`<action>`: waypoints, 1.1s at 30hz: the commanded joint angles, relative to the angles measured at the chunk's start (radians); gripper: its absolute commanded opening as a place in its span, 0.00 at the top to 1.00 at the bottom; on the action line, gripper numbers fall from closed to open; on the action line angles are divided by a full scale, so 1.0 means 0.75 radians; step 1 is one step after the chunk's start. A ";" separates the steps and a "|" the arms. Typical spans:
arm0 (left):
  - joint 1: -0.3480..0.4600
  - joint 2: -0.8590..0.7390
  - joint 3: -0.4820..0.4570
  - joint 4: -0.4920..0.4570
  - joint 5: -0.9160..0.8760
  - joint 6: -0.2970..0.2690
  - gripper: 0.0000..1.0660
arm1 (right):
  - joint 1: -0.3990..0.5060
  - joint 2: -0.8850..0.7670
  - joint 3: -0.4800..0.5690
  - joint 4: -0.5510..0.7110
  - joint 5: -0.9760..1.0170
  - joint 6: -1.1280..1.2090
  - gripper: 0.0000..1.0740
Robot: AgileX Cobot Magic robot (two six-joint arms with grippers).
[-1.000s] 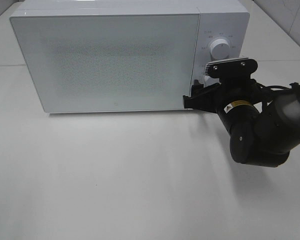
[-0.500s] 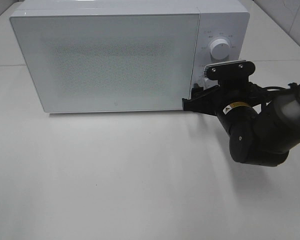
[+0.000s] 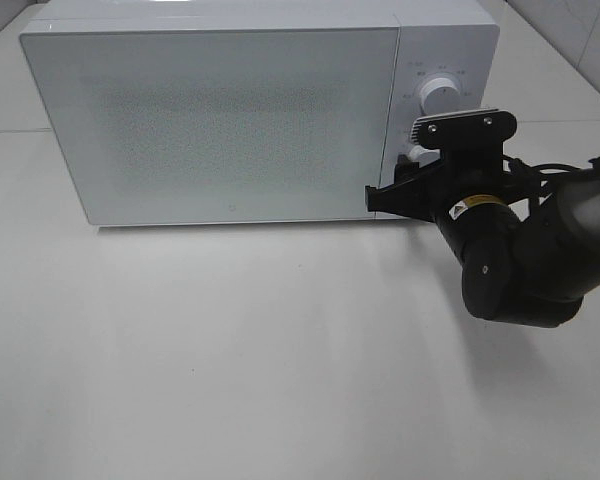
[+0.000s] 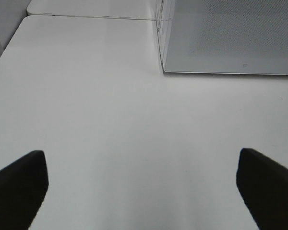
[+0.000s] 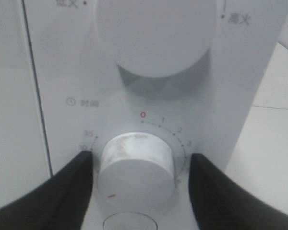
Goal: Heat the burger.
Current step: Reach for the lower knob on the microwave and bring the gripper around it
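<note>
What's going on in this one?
The right gripper is at the microwave control panel, with its fingers on either side of the timer knob. They have not closed on it, since a gap shows on one side. The microwave door is shut and no burger is in view. The left gripper hangs open over the bare table.

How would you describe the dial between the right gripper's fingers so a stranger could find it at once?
Find the white microwave on the table; its control panel fills the front's right end. Two round white knobs stack there: take the lower dial, ringed by numbers from a red 0, smaller than the upper knob.
</note>
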 commanded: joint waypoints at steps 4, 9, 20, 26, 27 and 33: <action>0.004 -0.004 0.001 -0.003 -0.019 0.000 0.06 | -0.015 -0.017 -0.041 -0.085 -0.208 -0.012 0.80; 0.004 -0.004 0.001 -0.003 -0.019 0.000 0.06 | -0.015 -0.017 -0.041 -0.093 -0.204 -0.023 0.96; 0.004 -0.004 0.001 -0.003 -0.019 0.000 0.06 | -0.015 -0.027 -0.041 -0.167 -0.199 0.103 0.98; 0.004 -0.004 0.001 -0.003 -0.019 0.000 0.06 | -0.015 -0.057 -0.041 -0.204 -0.216 0.683 0.97; 0.004 -0.004 0.001 -0.003 -0.019 0.000 0.06 | -0.015 -0.057 -0.041 -0.212 -0.229 0.773 0.97; 0.004 -0.004 0.001 -0.003 -0.019 0.000 0.06 | -0.015 -0.057 -0.041 -0.215 -0.296 1.503 0.97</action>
